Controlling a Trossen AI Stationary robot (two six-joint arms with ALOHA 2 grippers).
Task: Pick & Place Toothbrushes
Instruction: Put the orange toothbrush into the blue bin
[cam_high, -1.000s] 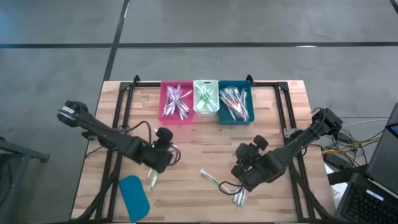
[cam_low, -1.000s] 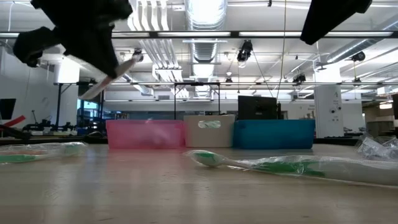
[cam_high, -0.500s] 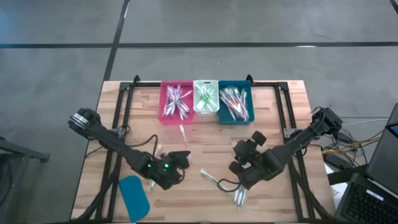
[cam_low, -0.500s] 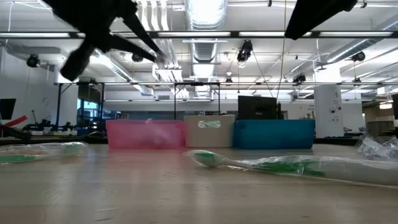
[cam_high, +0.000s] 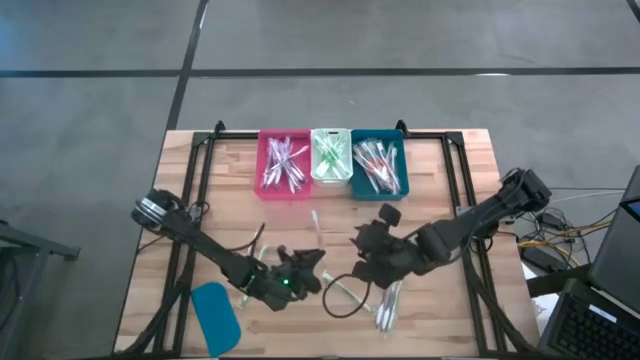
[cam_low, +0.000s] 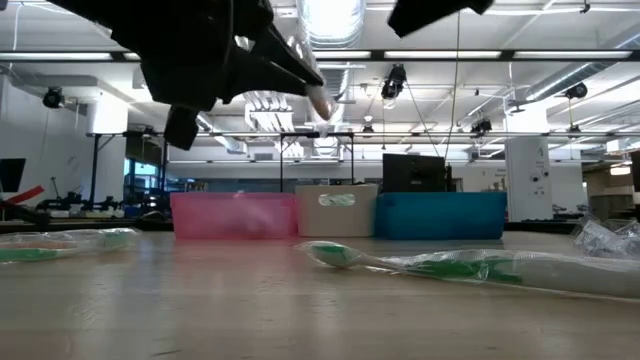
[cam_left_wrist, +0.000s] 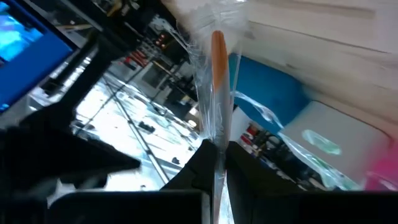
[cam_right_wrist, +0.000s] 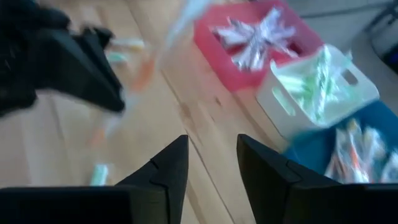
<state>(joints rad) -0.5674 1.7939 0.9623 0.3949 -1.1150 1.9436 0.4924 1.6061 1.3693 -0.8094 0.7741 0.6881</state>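
left claw (cam_high: 312, 262) grips an orange brush (cam_left_wrist: 217, 74) above mid-table | right claw (cam_high: 358, 240) hangs empty, fingers apart | bins (cam_high: 331, 162) wait at the far edge | we should carry the brush level to the blue bin (cam_high: 378, 166), drop low

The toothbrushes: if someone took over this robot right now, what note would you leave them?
Left gripper: shut on a wrapped orange toothbrush, held above mid-table.
Right gripper: fingers open, empty, over the table facing the bins.
Done: many brushes sorted into the pink bin, white bin and teal bin.
Left: bin the held brush, then the loose brushes at the front and the green one.
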